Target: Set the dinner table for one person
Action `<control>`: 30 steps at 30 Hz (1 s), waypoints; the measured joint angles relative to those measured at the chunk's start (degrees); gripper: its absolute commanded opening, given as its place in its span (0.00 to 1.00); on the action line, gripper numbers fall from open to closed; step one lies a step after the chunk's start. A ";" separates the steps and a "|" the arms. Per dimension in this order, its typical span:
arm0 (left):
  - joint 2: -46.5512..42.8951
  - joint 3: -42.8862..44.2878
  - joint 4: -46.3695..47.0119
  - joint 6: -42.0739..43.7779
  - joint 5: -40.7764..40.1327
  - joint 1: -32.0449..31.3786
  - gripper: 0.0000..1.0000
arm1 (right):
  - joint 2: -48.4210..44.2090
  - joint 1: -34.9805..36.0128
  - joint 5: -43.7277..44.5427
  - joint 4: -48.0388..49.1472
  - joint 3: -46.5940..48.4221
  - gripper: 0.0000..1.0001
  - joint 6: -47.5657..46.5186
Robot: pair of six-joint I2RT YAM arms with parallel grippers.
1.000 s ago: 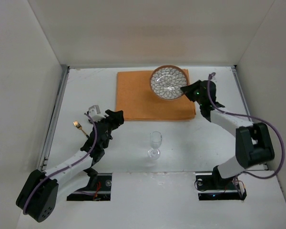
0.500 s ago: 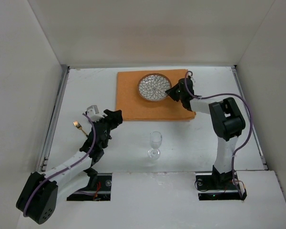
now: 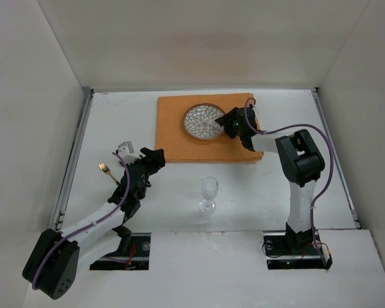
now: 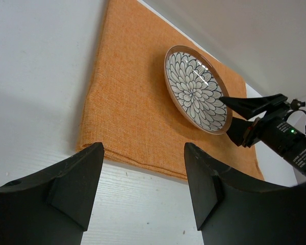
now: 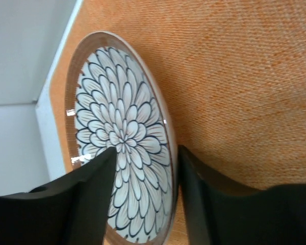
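A round plate [image 3: 203, 121] with a blue-and-white petal pattern lies on the orange cloth [image 3: 179, 138] at the back of the white dinner table [image 3: 256, 192]. My right gripper [image 3: 230, 122] is at the plate's right edge. In the right wrist view its fingers [image 5: 86, 199] straddle the rim of the plate [image 5: 122, 148] with gaps on both sides, so it is open. My left gripper [image 3: 157, 156] hovers open and empty just off the cloth's near-left corner, and its own view faces the plate [image 4: 196, 94] across the cloth [image 4: 137, 117].
An upright wine glass [image 3: 208, 192] stands in the middle of the table, in front of the cloth. A gold fork [image 3: 104, 169] lies near the left rail, beside the left arm. Walls close in on three sides.
The right gripper carried the plate leftward from the cloth's back-right corner to its upper middle, set it down and opened its jaws. The left arm stayed still.
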 measured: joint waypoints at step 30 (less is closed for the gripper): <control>5.20 0.02 0.00 -0.28 0.20 -2.36 0.62 | -58.99 40.19 13.99 -61.68 9.35 0.40 -37.64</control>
